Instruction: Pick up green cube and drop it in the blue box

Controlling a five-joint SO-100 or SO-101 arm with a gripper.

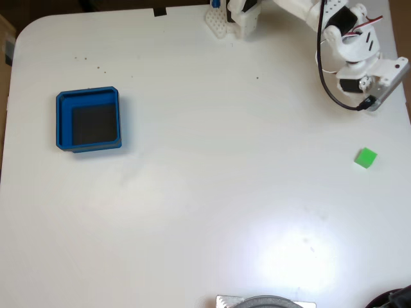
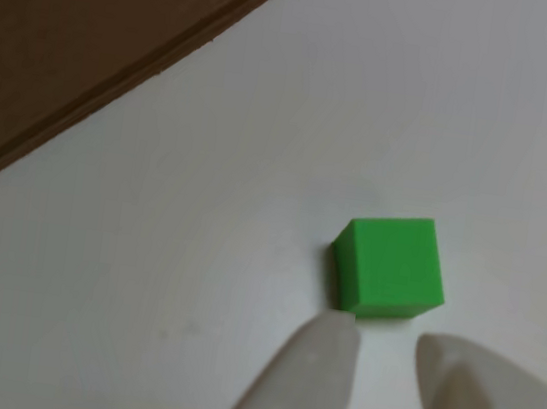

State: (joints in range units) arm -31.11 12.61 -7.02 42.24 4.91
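The green cube [image 1: 365, 158] lies on the white table near its right edge, and up close in the other view the green cube [image 2: 390, 265] sits flat just beyond my fingertips. My gripper [image 2: 387, 339] comes in from the bottom edge, open by a narrow gap with nothing between the white fingers [image 2: 317, 372]. In the fixed view my gripper [image 1: 377, 99] hangs at the upper right, a short way above the cube in the picture. The blue box [image 1: 63, 122] with its black floor stands far off at the table's left side.
The arm's base [image 1: 234, 19] stands at the table's top edge, with a black cable [image 1: 324, 80] looping by the wrist. A grey round object [image 1: 266, 301] and a dark thing [image 1: 395, 298] sit at the bottom edge. The table's edge [image 2: 117, 93] runs close behind the cube.
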